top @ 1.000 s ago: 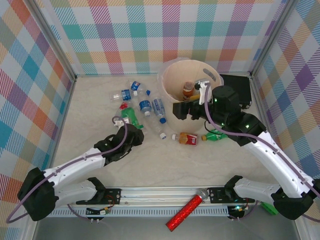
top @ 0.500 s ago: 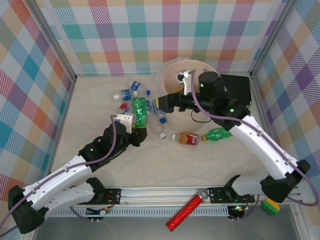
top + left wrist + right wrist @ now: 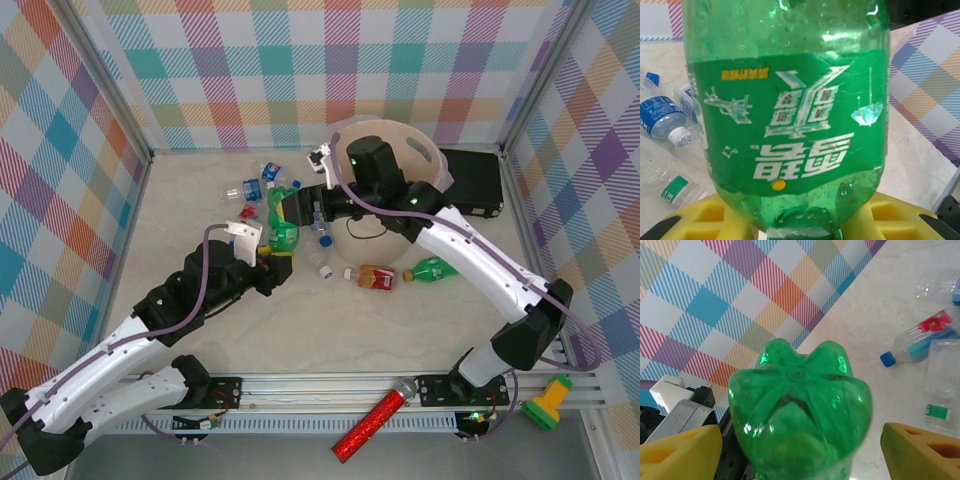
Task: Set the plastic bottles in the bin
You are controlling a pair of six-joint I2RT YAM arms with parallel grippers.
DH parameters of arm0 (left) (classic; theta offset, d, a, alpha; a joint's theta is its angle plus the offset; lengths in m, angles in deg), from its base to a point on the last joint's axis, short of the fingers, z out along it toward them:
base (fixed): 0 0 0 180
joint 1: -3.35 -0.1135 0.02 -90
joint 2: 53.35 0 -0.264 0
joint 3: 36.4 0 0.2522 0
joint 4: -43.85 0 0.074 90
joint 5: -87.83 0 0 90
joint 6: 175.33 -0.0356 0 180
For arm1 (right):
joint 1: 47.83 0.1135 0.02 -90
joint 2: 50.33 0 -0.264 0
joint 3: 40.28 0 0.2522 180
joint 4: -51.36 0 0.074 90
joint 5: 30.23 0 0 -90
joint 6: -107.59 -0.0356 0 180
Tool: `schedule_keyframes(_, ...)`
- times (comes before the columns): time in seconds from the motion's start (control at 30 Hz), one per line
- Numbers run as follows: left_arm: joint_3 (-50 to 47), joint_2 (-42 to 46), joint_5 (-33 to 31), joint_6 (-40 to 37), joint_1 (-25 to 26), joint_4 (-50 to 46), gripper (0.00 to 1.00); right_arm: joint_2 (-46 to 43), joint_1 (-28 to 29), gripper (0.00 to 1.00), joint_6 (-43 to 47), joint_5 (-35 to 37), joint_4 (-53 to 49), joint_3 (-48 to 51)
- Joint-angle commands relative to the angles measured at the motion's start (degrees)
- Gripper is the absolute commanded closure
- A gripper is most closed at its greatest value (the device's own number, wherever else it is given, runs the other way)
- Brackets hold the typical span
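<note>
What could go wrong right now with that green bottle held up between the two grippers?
The left gripper grips the green bottle at its neck end, while the right gripper flanks its base without touching. An early release could drop it among the loose bottles.
The base is rounded and lobed, so a closing grip might slip off.
The right arm lies across the bin; swinging back could knock its rim.
</note>
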Motion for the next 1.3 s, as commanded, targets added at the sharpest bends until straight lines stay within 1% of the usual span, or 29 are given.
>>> schedule_keyframes(0.0,2.0,0.7,2.4,-1.9,0.7,-1.8,0.61,1.7,1.3,0.19,-0.5,-2.4,-0.5,-3.0)
schedule_keyframes(0.1,2.6,0.9,2.8,-2.1,0.7,-2.4,0.61,3.6,2.0,0.21,0.0,-2.8,-1.8,-4.9)
schedule_keyframes(0.23,2.5,1.4,2.4,-2.3,0.7,-2.7,0.61,5.1,2.5,0.37,0.2,-3.8,-3.1,-6.7)
schedule_keyframes(0.3,2.4,1.6,2.1,-2.2,0.7,-2.7,0.61,5.1,2.6,0.41,0.3,-3.3,-3.3,-6.8)
schedule_keyframes(0.4,2.2,1.8,1.4,-2.2,0.7,-2.9,0.61,4.2,2.6,0.43,0.4,-1.7,-3.1,-6.4)
schedule_keyframes(0.47,1.9,2.0,0.5,-2.2,0.7,-3.0,0.57,3.4,2.6,0.43,0.4,-1.0,-2.9,-6.2)
schedule_keyframes(0.5,1.7,2.1,-0.1,-2.1,0.7,-3.1,0.54,3.1,2.6,0.44,0.5,-0.7,-2.9,-6.2)
schedule_keyframes(0.6,1.4,3.0,-1.3,-1.7,0.7,-3.2,0.35,1.8,2.6,0.44,1.0,1.4,-3.2,-6.3)
schedule_keyframes(0.67,1.0,3.9,-2.8,-1.1,0.7,-3.2,0.16,0.6,2.5,0.44,1.6,3.4,-3.6,-6.2)
schedule_keyframes(0.73,0.5,5.0,-4.1,-0.6,0.7,-3.1,0.01,-0.7,2.4,0.43,2.4,5.9,-3.8,-6.1)
schedule_keyframes(0.9,-1.0,7.9,-7.0,1.1,0.7,-3.2,0.0,-4.4,0.3,0.43,4.3,11.4,-4.3,-5.9)
schedule_keyframes(1.0,-2.0,9.1,-8.5,2.2,0.7,-3.2,0.0,-7.3,-1.9,0.43,6.0,16.5,-4.0,-5.3)
schedule_keyframes(1.07,-2.9,9.5,-8.6,3.1,0.7,-2.8,0.0,-9.1,-4.4,0.43,6.6,19.1,-3.3,-4.7)
schedule_keyframes(1.2,-4.2,9.6,-8.6,4.7,0.7,-2.0,0.0,-11.5,-11.1,0.43,6.4,21.3,-1.2,-3.8)
schedule_keyframes(1.27,-4.7,9.5,-8.4,5.3,0.7,-1.6,0.0,-12.3,-14.4,0.45,6.6,22.3,1.1,-2.7)
